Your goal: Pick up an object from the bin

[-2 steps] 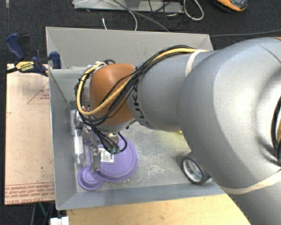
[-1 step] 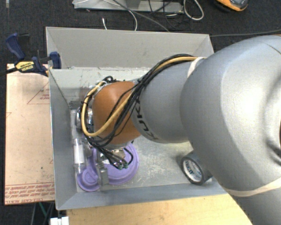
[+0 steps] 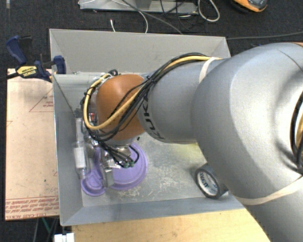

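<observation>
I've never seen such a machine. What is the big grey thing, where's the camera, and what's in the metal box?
The big grey shape is a robot arm, reaching in from the right. One camera looks down from above, slightly to one side. The orange dome with cables is part of its wrist. Beneath it hangs the gripper, its hand, low over a purple cup-like thing in the near left corner of the grey metal bin. A roll of tape lies on the bin floor further right. Whether the gripper holds anything cannot be seen.
</observation>
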Controlling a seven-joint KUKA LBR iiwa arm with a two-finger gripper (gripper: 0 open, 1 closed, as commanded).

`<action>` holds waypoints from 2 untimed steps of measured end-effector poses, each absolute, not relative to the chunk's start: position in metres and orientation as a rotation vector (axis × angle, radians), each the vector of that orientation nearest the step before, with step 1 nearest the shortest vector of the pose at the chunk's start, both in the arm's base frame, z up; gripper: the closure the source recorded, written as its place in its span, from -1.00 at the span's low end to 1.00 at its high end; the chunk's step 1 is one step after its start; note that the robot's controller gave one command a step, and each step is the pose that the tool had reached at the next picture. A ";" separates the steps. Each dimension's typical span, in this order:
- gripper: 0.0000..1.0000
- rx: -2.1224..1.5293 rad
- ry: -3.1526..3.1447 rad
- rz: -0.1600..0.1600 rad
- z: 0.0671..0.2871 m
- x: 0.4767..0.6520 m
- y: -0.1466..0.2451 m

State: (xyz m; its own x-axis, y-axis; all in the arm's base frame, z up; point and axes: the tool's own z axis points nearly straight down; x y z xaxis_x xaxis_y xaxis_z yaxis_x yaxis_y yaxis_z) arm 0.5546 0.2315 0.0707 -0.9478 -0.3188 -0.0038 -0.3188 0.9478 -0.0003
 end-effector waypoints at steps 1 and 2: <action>-1.00 -1.115 2.924 -0.008 0.072 0.492 0.245; 1.00 -1.033 2.958 0.001 0.070 0.526 0.235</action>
